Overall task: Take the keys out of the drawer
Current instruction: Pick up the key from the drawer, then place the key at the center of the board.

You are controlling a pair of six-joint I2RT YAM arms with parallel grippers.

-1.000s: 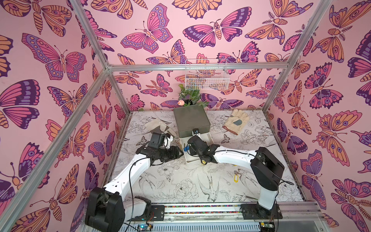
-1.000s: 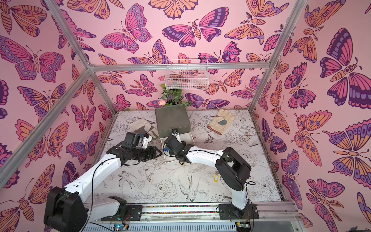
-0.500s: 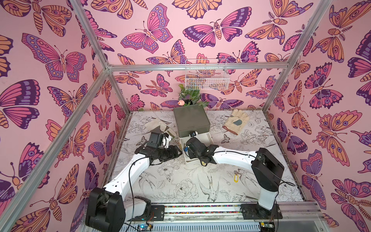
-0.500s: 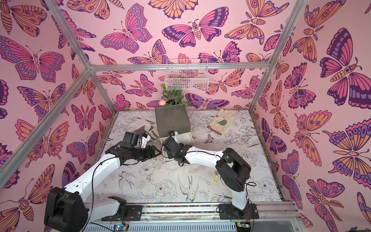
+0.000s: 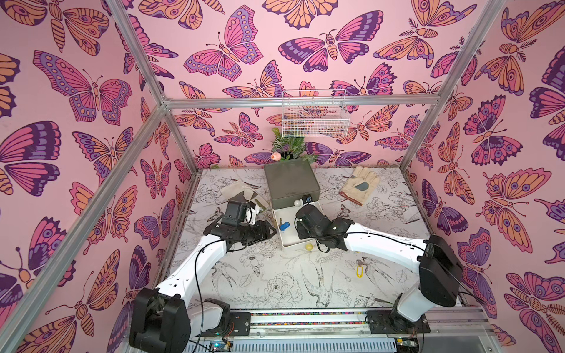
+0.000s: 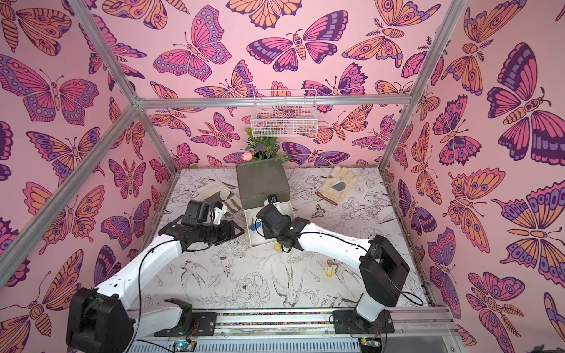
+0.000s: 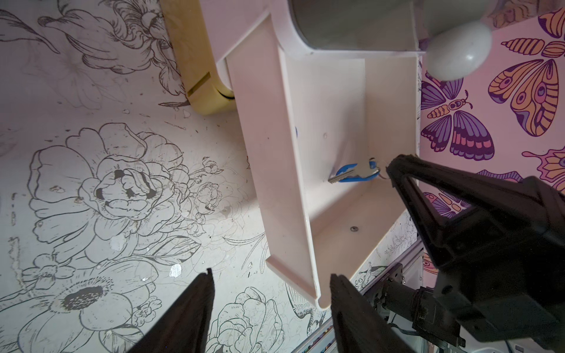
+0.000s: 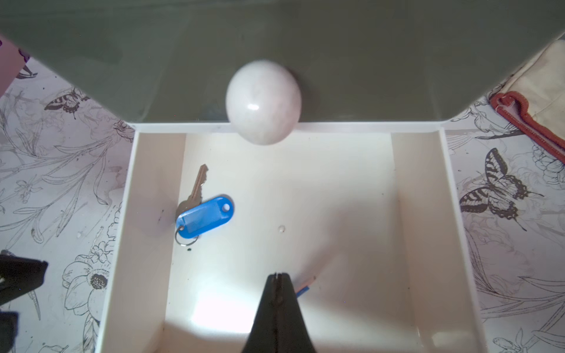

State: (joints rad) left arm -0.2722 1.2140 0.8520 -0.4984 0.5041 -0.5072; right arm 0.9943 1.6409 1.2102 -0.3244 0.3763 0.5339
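The white drawer (image 5: 293,244) stands pulled out of a grey-green box (image 5: 290,182). One of the keys (image 8: 204,215), with a blue tag, lies flat by the drawer's left wall and shows in both top views (image 6: 256,226). My right gripper (image 8: 278,275) is inside the drawer, shut on the ring of a second blue-tagged key (image 7: 354,176), which hangs from its tips; only a blue sliver (image 8: 302,290) shows beside the jaws. A yellow-tagged key (image 5: 359,271) lies on the table near the right arm. My left gripper (image 7: 271,273) is open, its fingers astride the drawer's front left corner.
A work glove (image 5: 359,185) lies at the back right and another glove (image 5: 241,191) at the back left. A plant (image 5: 289,148) and a wire basket (image 5: 315,117) are behind the box. A white knob (image 8: 263,102) juts out above the drawer; a yellow knob (image 5: 308,247) is on its front.
My right gripper has closed inside the drawer, and its wrist has shifted slightly. The left arm has stayed where it was.
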